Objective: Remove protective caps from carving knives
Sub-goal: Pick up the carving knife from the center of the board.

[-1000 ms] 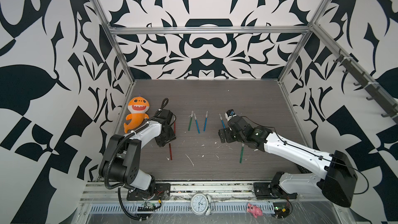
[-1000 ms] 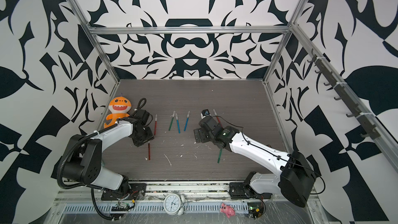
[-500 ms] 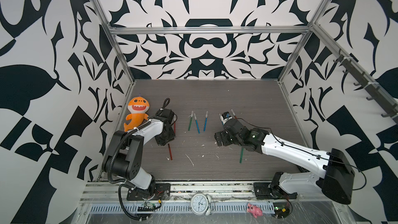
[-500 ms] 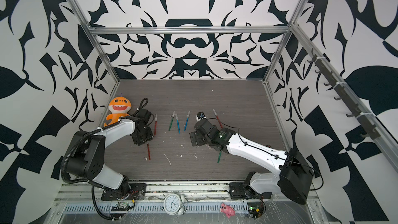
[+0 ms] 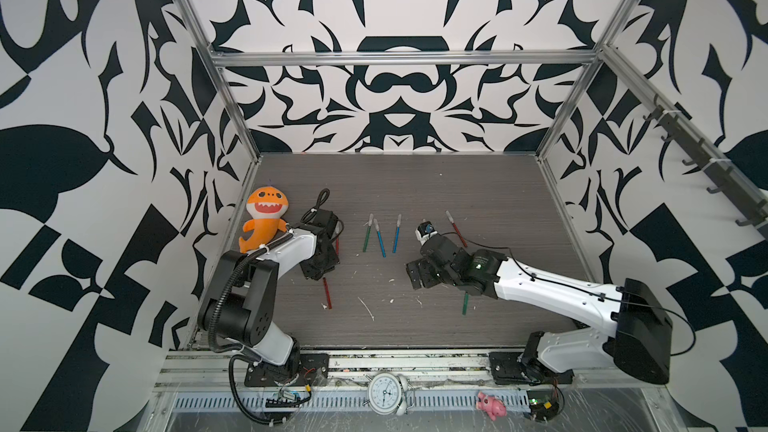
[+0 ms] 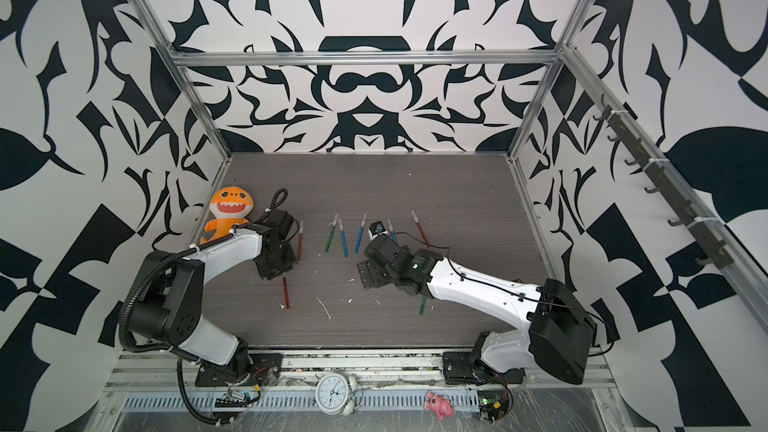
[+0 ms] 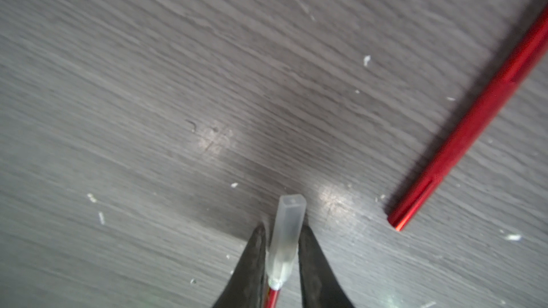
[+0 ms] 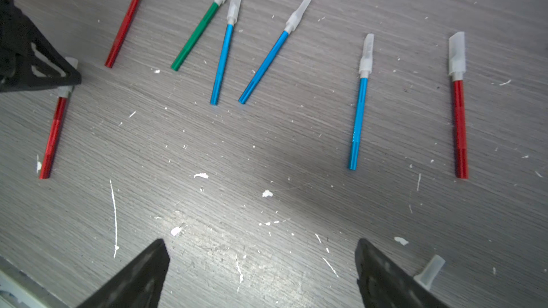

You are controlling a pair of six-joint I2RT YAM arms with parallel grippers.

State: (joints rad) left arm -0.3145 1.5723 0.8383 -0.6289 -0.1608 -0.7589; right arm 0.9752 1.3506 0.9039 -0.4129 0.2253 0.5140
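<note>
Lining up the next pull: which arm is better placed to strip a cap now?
Left. The left gripper clasps the cap of a red knife, likely ready to pull. The right gripper hangs open over the table, holding nothing.

**Counter layout, both top views.** A plush toy (image 5: pixel 266 218) sits at the far left edge of the counter (image 5: pixel 415 184). The left end effector (image 5: pixel 319 271) is just right of the toy. Its fingers (image 7: pixel 252 262) sit on either side of the protective cap (image 7: pixel 286 232) of the near-left knife (image 5: pixel 327 293). A second knife (image 5: pixel 337 243) lies behind that one. Three knives (image 5: pixel 379 238) lie side by side at centre. The right end effector (image 5: pixel 417 278) is to their right, over bare counter. The far-right knife (image 5: pixel 456 228) lies behind its arm, and another knife (image 5: pixel 465 304) passes beneath the arm. An alarm clock (image 5: pixel 386 393) and a small toy (image 5: pixel 490 403) stand before the front edge.
</note>
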